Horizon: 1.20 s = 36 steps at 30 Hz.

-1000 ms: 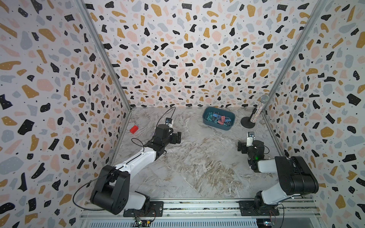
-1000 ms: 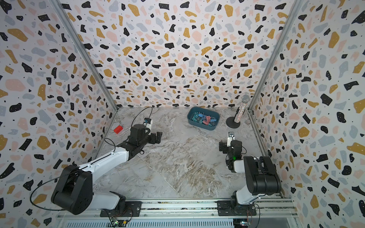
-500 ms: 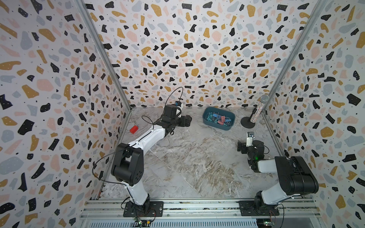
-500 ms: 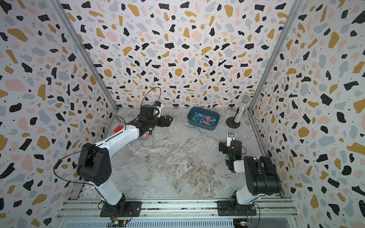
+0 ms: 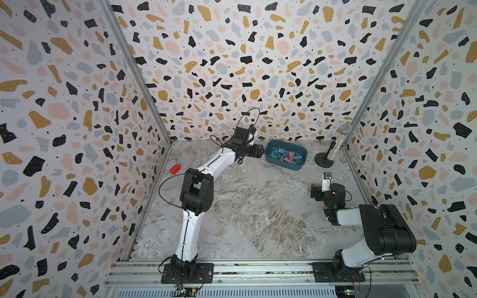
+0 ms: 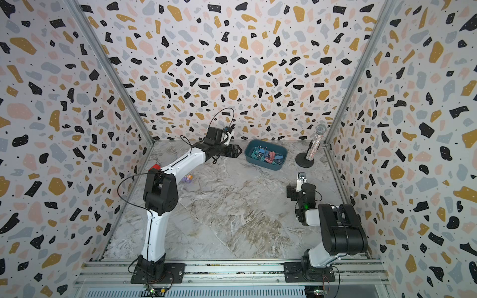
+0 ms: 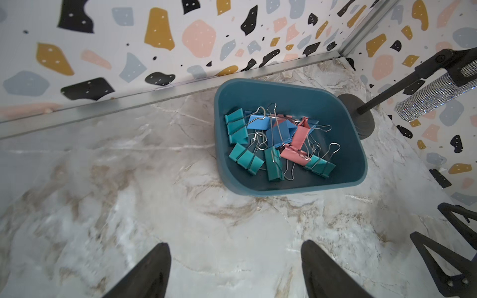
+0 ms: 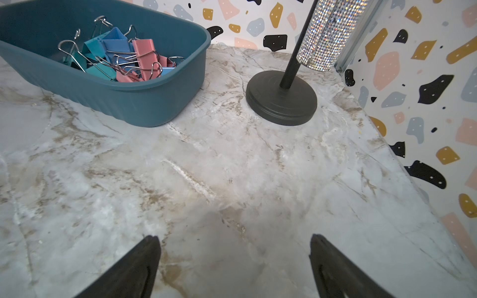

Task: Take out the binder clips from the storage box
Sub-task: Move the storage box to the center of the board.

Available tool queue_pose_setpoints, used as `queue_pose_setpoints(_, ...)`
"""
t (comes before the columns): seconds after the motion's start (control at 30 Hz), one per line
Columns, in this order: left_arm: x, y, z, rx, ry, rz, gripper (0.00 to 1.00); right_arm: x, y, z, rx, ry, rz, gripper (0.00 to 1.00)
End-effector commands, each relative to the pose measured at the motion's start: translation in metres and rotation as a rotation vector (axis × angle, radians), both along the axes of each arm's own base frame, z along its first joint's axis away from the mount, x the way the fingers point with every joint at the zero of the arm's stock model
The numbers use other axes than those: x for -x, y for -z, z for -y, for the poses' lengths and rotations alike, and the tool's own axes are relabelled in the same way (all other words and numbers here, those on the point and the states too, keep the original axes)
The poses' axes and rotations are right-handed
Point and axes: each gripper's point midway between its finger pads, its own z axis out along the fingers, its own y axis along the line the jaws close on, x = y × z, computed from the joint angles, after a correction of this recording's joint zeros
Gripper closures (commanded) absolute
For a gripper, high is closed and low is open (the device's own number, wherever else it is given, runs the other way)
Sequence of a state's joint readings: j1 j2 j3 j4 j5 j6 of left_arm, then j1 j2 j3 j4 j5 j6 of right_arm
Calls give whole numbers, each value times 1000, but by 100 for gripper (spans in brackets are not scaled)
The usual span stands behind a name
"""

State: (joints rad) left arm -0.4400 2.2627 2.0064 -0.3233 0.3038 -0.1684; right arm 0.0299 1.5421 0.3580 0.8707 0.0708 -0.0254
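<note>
Hovering at the box's [image 7: 296,99] short end, the left gripper [image 7: 235,243] gaped empty, the clips [image 7: 277,139] heaped inside straight ahead. The right gripper [image 8: 234,237], also apart, sat farther off.

Upper centre in a top view: binder clips [image 5: 284,156] in the storage box [image 5: 285,166], my left gripper [image 5: 261,152] just left of it, seemingly apart; the stand [image 5: 323,163] is to the right.

a red block [image 5: 174,168] lay on the marble-patterned tabletop [image 5: 258,219], close to the left wall. a small purple-and-orange toy [image 6: 188,178] lay on the same surface, nearer the centre and apart from the block. a glitter-covered microphone [image 5: 336,145] stood tilted on a black stand with a round base [image 5: 322,163] near the back right corner. terrazzo-patterned walls [image 5: 232,64] enclosed three sides.
</note>
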Motion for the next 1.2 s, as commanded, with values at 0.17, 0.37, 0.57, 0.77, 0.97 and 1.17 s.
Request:
queue_pose_setpoints(0.17, -28, 23, 29, -6, 42, -5, 19, -1, -12, -2, 0, -14, 35, 13)
queue_pose_setpoints(0.37, -39, 44, 30, -35, 7, -5, 19, -3, -60, -22, 25, -101, 7, 23)
queue_pose_setpoints(0.57, -43, 46, 32, -31, 2, 10, 18, -16, -94, -54, -58, -212, 9, 23)
queue_pose_setpoints(0.77, -51, 48, 38, 2, 3, 26, 16, -34, -102, -73, -103, -245, -52, 25)
queue_pose_setpoints(0.97, -62, 61, 39, 12, -28, 41, 16, -53, -100, -94, -126, -257, -80, 28)
queue_pose_setpoints(1.17, -70, 73, 37, 88, -58, -17, 23, -59, -96, -105, -155, -238, -115, 30)
